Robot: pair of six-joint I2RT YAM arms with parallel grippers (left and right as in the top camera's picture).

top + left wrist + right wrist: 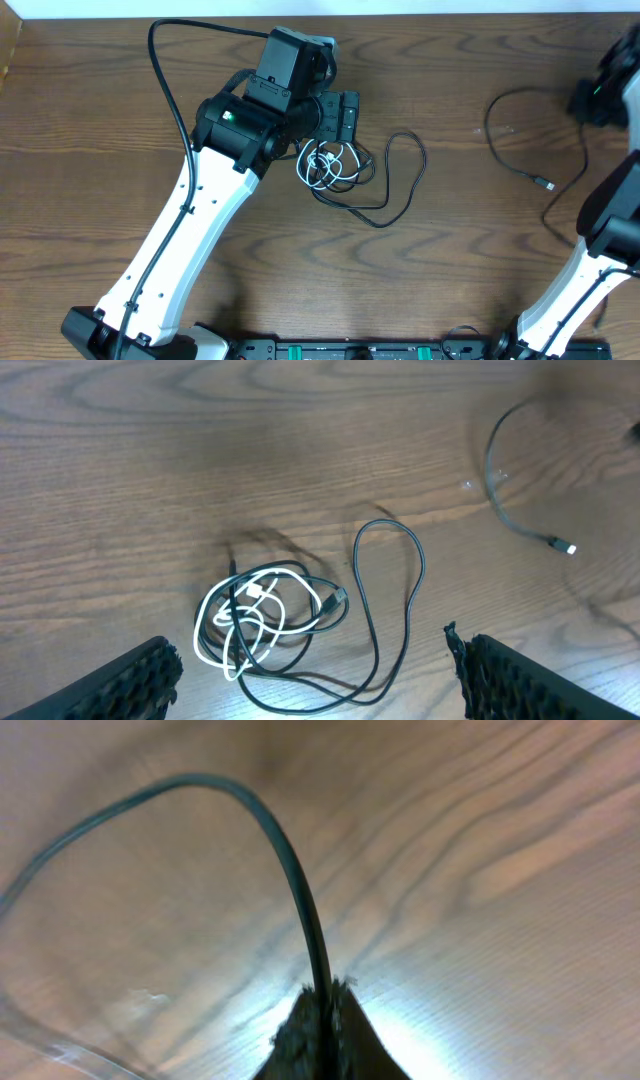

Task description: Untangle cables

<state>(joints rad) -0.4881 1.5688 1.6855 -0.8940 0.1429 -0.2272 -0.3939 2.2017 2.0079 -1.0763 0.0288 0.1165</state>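
Observation:
A white cable (322, 166) lies in small loops at the table's middle, tangled with a thin black cable (405, 190) whose long loop runs out to the right. The left wrist view shows the white loops (232, 622) and the black loop (414, 565) on the wood. My left gripper (343, 115) hovers just behind the tangle, open and empty (315, 682). My right gripper (592, 98) at the far right is shut on a black cable (300, 890). That cable arcs left (492, 112) and ends in a small plug (546, 184).
The wooden table (100, 150) carries the cables. My left arm's thick black cord (160, 60) arches at the back left. The right arm's white link (575, 290) stands at the front right. A black rail (350, 350) runs along the front edge.

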